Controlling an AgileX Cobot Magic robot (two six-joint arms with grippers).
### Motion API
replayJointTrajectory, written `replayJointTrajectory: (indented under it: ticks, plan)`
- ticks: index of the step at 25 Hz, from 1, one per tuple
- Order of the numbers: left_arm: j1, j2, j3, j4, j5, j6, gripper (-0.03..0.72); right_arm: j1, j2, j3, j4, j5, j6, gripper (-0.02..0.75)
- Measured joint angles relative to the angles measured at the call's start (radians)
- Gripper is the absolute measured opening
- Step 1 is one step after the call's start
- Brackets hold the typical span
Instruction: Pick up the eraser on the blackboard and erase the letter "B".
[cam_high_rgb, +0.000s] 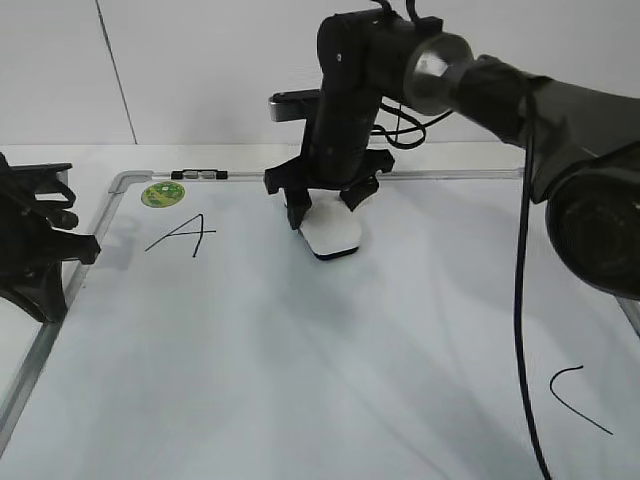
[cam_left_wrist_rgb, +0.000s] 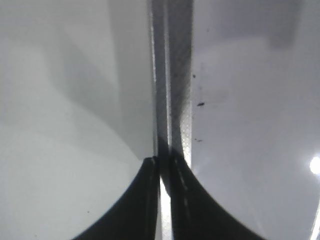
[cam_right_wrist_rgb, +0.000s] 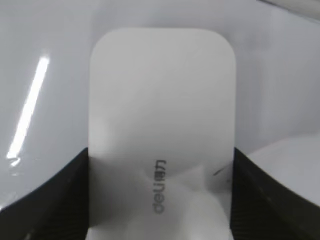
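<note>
The white eraser (cam_high_rgb: 333, 235) lies flat on the blackboard (cam_high_rgb: 300, 380), right of the letter "A" (cam_high_rgb: 182, 236). My right gripper (cam_high_rgb: 328, 208) stands over it, shut on its two long sides. In the right wrist view the eraser (cam_right_wrist_rgb: 160, 100) fills the space between the fingers (cam_right_wrist_rgb: 160, 200), grey logo up. The letter "B" does not show in any view. Only a short dark stroke (cam_right_wrist_rgb: 218, 172) shows beside the eraser's right edge. My left gripper (cam_high_rgb: 85, 247) is shut and empty at the board's left frame (cam_left_wrist_rgb: 172, 75), with its fingertips (cam_left_wrist_rgb: 164, 170) over the frame.
A round green sticker (cam_high_rgb: 162, 194) sits at the board's top left corner. A letter "C" (cam_high_rgb: 575, 398) is drawn at the lower right. The right arm and its cable (cam_high_rgb: 522, 300) cross the right side of the board.
</note>
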Motion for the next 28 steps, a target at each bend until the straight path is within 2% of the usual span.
replayJointTrajectory:
  ticks: [10,25,28]
  plan:
    - [0.0,0.0,0.0,0.0,0.001,0.0,0.032,0.01,0.0,0.009,-0.152,-0.002,-0.023,0.539]
    - [0.0,0.0,0.0,0.004,0.001,0.0,0.032,-0.107,-0.035,0.073,-0.143,-0.029,-0.023,0.539]
    - [0.0,0.0,0.0,0.004,0.002,0.0,0.032,-0.109,-0.035,0.073,-0.092,-0.028,-0.023,0.538]
